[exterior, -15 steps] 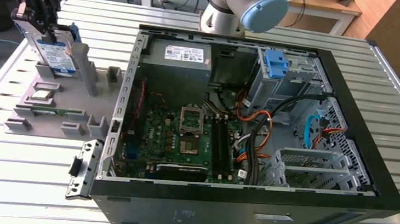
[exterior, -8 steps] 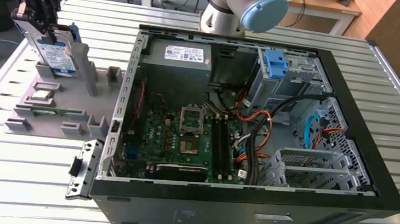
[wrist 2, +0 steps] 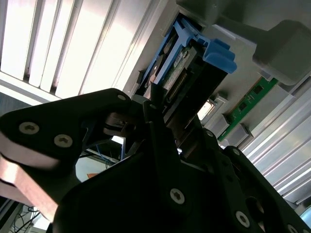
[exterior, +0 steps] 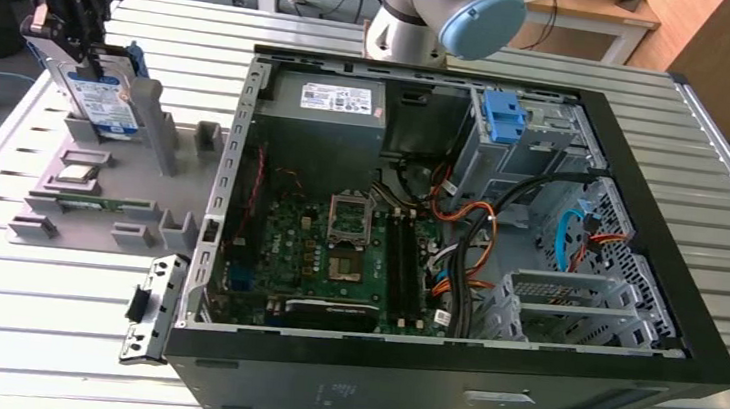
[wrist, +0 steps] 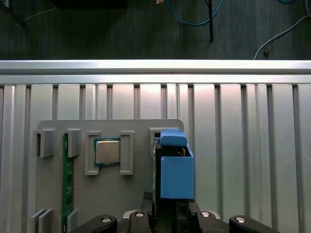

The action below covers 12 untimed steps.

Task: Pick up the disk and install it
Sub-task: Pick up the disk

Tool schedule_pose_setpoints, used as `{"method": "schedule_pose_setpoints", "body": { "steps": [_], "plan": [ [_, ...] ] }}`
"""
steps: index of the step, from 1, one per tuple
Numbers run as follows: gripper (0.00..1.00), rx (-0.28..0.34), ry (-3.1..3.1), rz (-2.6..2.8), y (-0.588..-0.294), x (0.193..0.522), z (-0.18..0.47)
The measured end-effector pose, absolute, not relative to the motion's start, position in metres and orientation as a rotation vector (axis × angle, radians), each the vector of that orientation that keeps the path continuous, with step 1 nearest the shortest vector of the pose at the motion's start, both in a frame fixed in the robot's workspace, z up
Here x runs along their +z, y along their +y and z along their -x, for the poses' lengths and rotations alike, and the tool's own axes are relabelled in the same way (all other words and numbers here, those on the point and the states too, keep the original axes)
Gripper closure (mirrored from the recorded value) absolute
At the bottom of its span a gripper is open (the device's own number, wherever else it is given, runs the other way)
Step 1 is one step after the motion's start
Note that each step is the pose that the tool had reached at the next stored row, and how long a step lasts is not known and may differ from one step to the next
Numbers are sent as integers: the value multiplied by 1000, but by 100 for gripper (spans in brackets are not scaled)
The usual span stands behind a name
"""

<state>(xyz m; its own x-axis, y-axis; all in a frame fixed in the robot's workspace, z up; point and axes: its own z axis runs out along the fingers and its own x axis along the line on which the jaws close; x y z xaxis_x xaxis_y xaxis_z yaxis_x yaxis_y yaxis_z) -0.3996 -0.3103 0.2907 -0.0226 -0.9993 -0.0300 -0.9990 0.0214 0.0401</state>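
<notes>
Hand (exterior: 82, 59), matte black, tight on flat silver disk (exterior: 101, 104), blue-railed

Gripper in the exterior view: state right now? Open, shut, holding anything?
Gripper: closed on the disk, gripping its upper end; the disk is upright at the grey fixture.

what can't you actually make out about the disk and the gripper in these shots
Exterior view: the lower end of the disk is behind the walls of the grey holder, so it is unclear whether it is seated or lifted.
First wrist view: the disk is edge-on, and its blue rail hides the label face.
Second wrist view: the body of the gripper covers the disk's near end.
</notes>
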Motion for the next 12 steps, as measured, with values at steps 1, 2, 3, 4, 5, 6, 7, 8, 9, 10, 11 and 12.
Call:
{"method": "schedule_pose_setpoints", "body": {
  "steps": [1,2,3,4,5,6,7,8,9,10,11,12],
  "plan": [
    [65,-78,-2240,-2192,-310,291,400],
    [65,-78,-2240,-2192,-310,291,400],
    [65,-78,-2240,-2192,-310,291,400],
    [65,-78,-2240,-2192,-310,291,400],
    [65,-78,-2240,-2192,-310,291,400],
    [65,-78,-2240,-2192,-310,291,400],
    [65,-77,-2241,-2192,-310,292,400],
    [65,-77,-2241,-2192,-310,293,400],
    [65,-78,-2240,-2192,-310,295,400],
    [65,-78,-2240,-2192,-310,298,400],
    [65,-78,-2240,-2192,-310,300,400],
    [65,-78,-2240,-2192,-310,303,400]
  ]
}}
